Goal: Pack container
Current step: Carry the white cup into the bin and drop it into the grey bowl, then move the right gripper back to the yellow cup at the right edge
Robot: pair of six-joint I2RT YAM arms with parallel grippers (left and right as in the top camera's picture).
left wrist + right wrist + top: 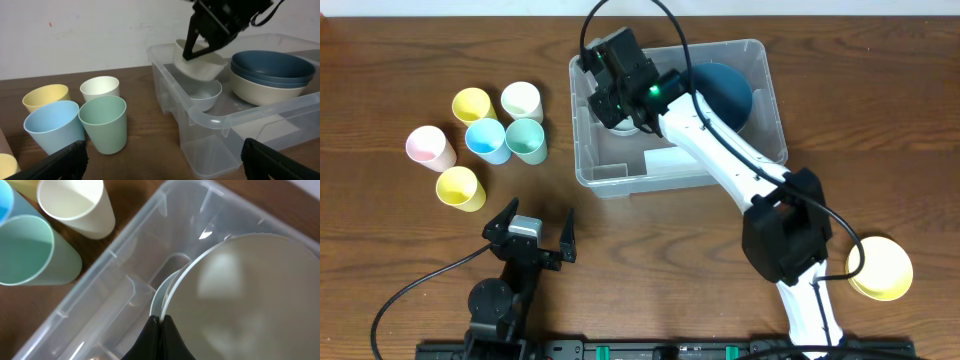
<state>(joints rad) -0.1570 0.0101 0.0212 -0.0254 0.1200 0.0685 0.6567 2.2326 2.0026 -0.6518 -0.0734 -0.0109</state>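
The container [620,185], a clear plastic bin, stands at the table's middle back. My right gripper [620,88] hangs over its left half, shut on the rim of a tilted cream bowl [200,67]. In the right wrist view the fingertips [161,319] pinch that bowl's [250,295] edge. A pale bowl [202,95] sits on the bin floor right beneath it. A dark blue bowl [725,90] stacked on a cream one fills the bin's right half. My left gripper [530,228] rests open near the front edge, nothing between its fingers.
Several pastel cups stand left of the bin: yellow [472,103], white [521,100], pink [430,147], blue [486,140], green [526,140] and another yellow [460,188]. A stack of yellow bowls [880,268] sits at the front right.
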